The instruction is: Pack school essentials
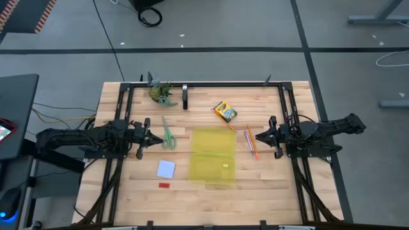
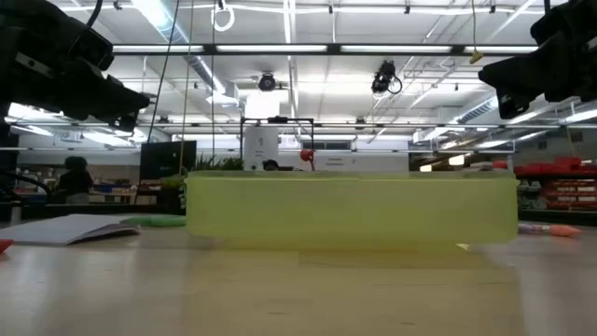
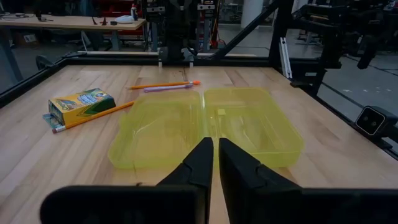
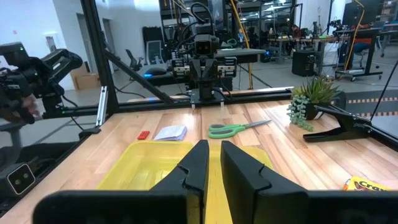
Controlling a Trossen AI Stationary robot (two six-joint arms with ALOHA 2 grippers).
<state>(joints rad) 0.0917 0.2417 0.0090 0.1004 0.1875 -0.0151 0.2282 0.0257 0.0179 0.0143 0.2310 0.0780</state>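
Note:
The open translucent yellow case [image 1: 213, 156] lies flat mid-table, also in the low view [image 2: 350, 210]. Left of it lie the green-handled scissors [image 1: 168, 134], the pale blue note pad [image 1: 166, 168] and the tiny red eraser [image 1: 165, 185]. The crayon box [image 1: 225, 112] sits beyond the case. The orange pencil [image 1: 253, 144] and purple pen [image 1: 248, 136] lie to the case's right. My left gripper [image 1: 148, 135] hovers shut left of the scissors, raised above the table. My right gripper [image 1: 257, 136] hovers slightly open right of the pen, also raised.
A leafy toy plant [image 1: 161, 92] and a black stapler [image 1: 185, 97] stand near the far edge. Another pencil [image 3: 93, 116] lies beside the crayon box [image 3: 81, 106]. Black frame rails run along the table's left, right and far sides. Bare wood shows at the near edge.

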